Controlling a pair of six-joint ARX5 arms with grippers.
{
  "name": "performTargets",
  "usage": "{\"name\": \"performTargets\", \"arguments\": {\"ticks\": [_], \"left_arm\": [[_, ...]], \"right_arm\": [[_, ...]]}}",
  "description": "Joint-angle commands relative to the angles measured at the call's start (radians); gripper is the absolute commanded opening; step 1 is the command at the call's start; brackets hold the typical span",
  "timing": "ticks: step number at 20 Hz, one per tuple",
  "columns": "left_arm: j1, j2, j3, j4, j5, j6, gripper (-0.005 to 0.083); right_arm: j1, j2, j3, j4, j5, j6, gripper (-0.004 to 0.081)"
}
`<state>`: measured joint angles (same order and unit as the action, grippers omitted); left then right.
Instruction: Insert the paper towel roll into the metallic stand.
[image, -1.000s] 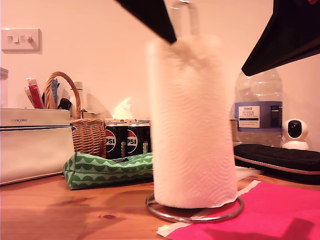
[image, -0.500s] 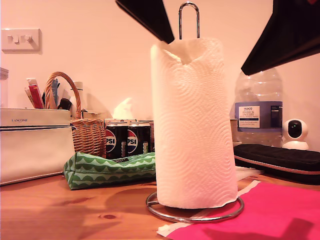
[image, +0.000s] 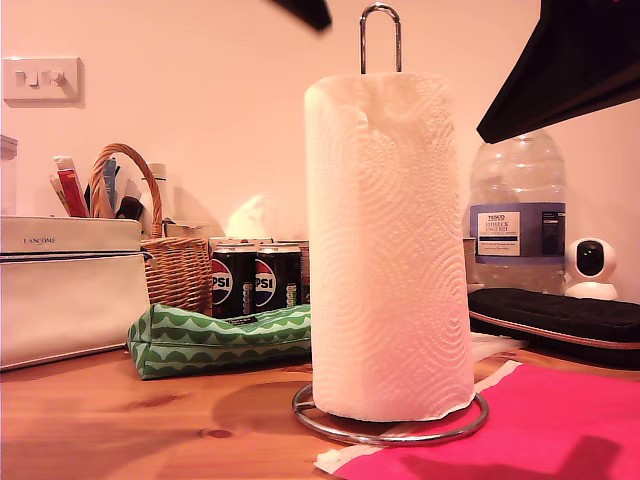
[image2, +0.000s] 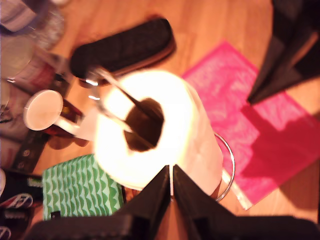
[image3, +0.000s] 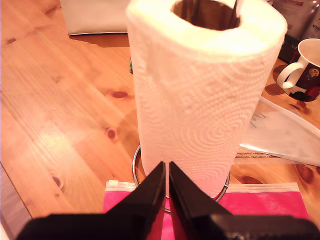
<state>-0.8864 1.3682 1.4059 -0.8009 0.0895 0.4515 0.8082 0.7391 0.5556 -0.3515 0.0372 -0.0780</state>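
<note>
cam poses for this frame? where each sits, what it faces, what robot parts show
Exterior view: low at table height, facing the wall; paper towel roll on the metallic stand; dark arm parts at top.
First wrist view: above, looking down the roll's core; my first gripper, jaws shut.
Second wrist view: high beside the roll; my second gripper, jaws shut.
All share roll and stand.

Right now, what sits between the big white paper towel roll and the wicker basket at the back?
In the exterior view, two black Pepsi cans stand between the white paper towel roll and the wicker basket, with a green patterned pouch lying in front.
</note>
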Motion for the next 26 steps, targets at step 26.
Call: {"name": "performTargets", "arguments": {"ticks": [26], "left_arm": [[0.576,-0.468,-0.571,0.554,0.243,-0.272,-0.0024]], "right_arm": [[-0.61,-0.097,-0.063,0.328,-0.134,0.0,-0.0013]]}}
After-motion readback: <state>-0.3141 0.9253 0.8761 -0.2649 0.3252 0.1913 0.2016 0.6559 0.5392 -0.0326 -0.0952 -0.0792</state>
